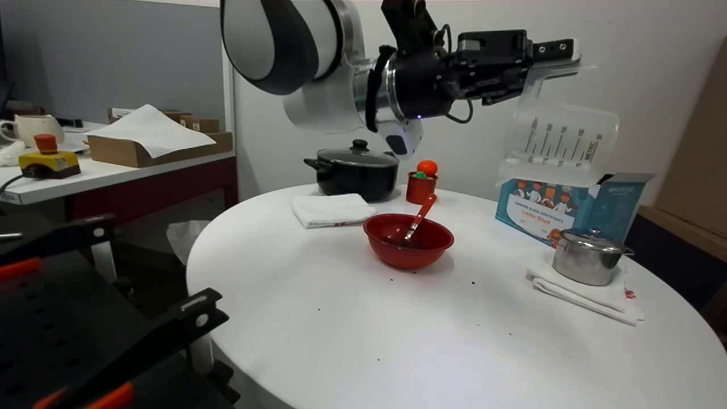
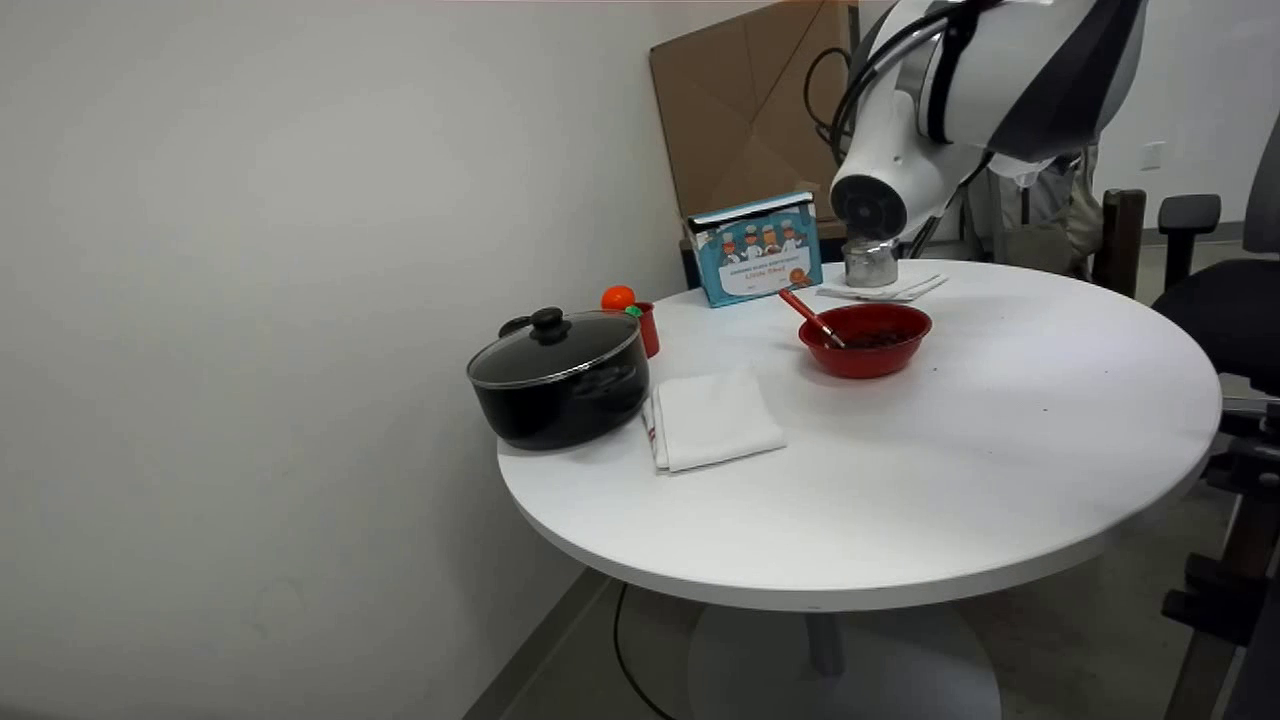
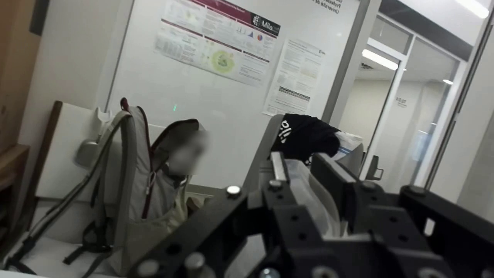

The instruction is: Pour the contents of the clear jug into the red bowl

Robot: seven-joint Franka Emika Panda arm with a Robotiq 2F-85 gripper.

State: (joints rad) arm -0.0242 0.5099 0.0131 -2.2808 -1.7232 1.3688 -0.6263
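The jaws, in an exterior view, hold the clear jug (image 1: 562,139) sideways beneath them: likely light, stiff, slick plastic, best taken by the handle (image 1: 533,86). The red bowl (image 1: 406,258) sits well below them. In an exterior view the arm (image 2: 1000,90) hides the jaws. Wrist view: parted only by the handle, they pinch it.

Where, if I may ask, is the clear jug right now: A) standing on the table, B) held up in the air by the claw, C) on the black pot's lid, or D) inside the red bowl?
B: in an exterior view, the clear jug hangs tilted from the claw, clear of the table, and the wrist view shows see-through material between the fingers.
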